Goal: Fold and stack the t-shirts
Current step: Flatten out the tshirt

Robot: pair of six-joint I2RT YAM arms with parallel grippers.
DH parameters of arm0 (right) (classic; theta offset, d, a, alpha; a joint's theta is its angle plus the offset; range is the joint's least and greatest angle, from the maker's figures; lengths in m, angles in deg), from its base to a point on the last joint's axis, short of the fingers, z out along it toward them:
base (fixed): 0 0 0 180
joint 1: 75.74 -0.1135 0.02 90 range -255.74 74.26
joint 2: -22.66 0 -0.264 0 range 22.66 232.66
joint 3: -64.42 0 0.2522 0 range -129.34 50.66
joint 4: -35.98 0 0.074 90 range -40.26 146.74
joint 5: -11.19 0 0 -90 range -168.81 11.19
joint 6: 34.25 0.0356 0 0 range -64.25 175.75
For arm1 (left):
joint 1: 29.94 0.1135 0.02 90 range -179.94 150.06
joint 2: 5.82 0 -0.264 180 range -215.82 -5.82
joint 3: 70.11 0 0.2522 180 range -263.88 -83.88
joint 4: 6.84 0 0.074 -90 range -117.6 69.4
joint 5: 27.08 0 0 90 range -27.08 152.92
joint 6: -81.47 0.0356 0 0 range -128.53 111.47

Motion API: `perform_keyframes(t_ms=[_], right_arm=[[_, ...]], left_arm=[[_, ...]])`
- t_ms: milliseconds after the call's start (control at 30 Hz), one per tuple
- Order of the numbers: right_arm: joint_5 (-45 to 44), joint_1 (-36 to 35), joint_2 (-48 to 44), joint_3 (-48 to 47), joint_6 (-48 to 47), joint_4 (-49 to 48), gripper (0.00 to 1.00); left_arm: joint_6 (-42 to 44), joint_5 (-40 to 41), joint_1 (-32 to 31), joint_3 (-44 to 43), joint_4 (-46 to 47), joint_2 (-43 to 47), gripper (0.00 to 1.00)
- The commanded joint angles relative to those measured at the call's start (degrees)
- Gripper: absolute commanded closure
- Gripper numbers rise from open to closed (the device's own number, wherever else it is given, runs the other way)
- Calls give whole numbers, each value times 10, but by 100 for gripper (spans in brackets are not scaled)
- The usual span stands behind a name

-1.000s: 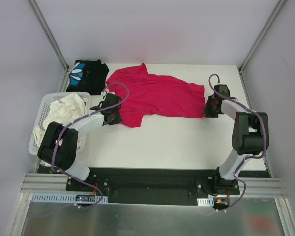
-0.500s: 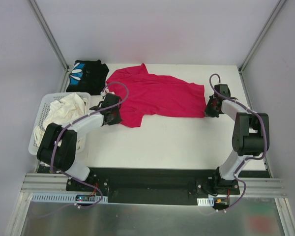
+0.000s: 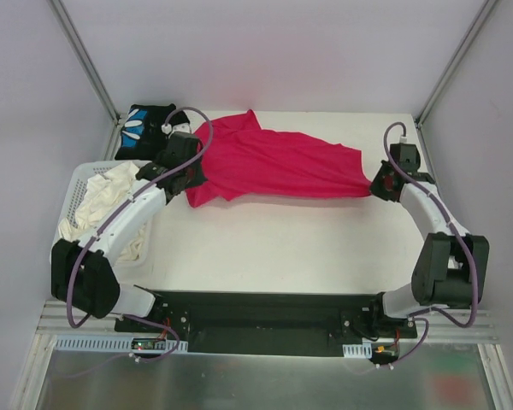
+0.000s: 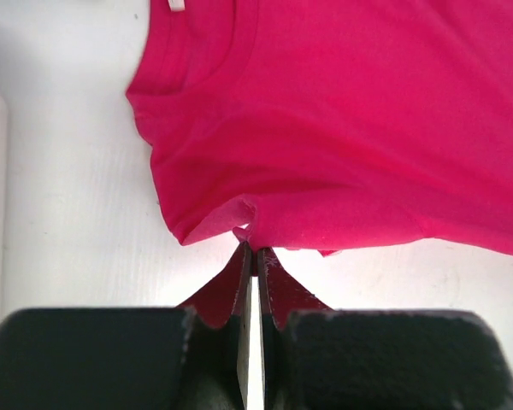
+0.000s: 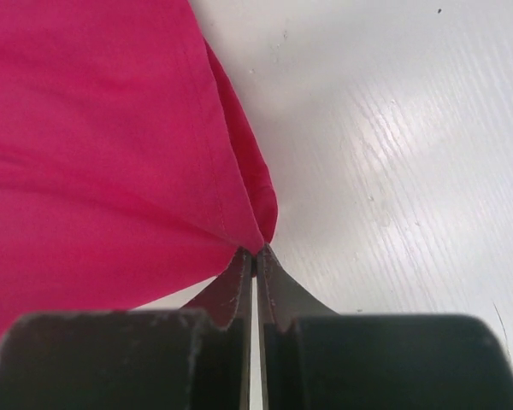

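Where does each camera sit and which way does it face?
Top external: above, behind the bases, looking down at the table; both arms show.
Left wrist: on the left arm, facing the red t-shirt neckline; own shut jaws show.
Right wrist: on the right arm, facing its pinched corner; shut jaws show.
All share the t-shirt.

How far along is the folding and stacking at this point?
Done: the black shirt sits in a compact bundle at the far left, apparently folded. In hand: the left gripper and the right gripper are each shut on an edge of the red shirt, which is pulled taut between them and not yet folded. Left: fold the red shirt and stack the two.
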Motion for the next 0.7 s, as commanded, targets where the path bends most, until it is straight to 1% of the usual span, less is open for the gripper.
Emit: perform_keyframes(t_ms=[0,167,333,467,667], right_arm=[[-15,4,-77,15,0,42,99],[-8,4,-127,41,4,63,99],[-8,4,-170,41,3,98,99],[-10,4,-198,35,-4,129,99],[19,3,-242,50,-11,177,99]], left_arm=[[28,30,-6,-42,-56,49,100],[32,24,-7,-47,-87,85,100],[36,18,-7,-47,-110,109,100],[34,-11,-7,-56,-128,121,100],[36,-26,-7,-51,-157,144,100]])
